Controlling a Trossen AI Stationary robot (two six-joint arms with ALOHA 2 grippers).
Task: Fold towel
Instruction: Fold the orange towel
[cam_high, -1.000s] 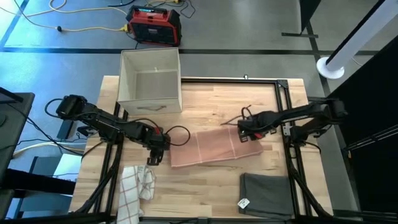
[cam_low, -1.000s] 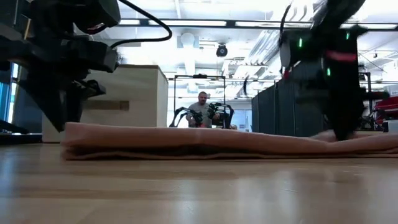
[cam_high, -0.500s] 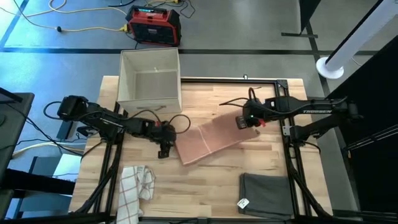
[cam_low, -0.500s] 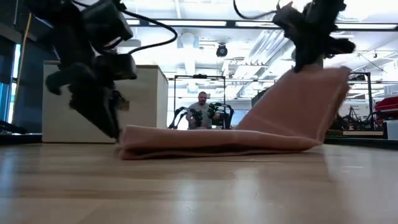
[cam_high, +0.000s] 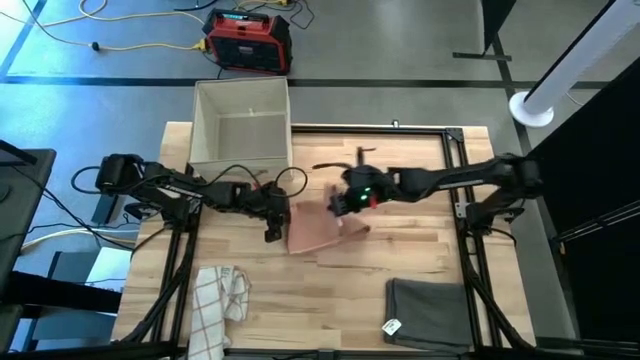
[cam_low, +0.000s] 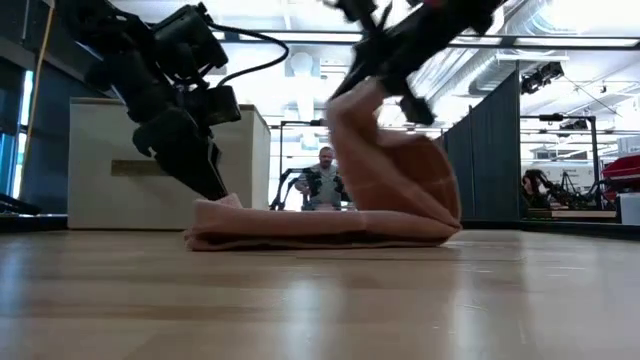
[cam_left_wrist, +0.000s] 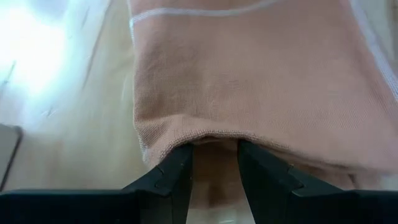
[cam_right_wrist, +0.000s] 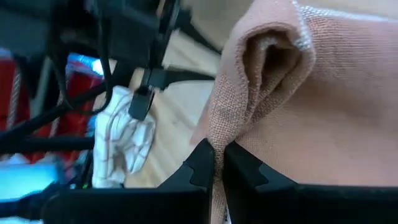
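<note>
Tabletop (cam_high: 420, 260) fold looks about halfway: your right gripper (cam_high: 345, 203) clenches towel (cam_high: 315, 235) edge mid-carry, left gripper (cam_high: 272, 222) probably pinning the other end.

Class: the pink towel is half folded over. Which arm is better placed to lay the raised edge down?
Right. The right gripper pinches the lifted edge of the pink cloth towel above about its middle, while the left gripper is open at the lower end on the wooden table.
</note>
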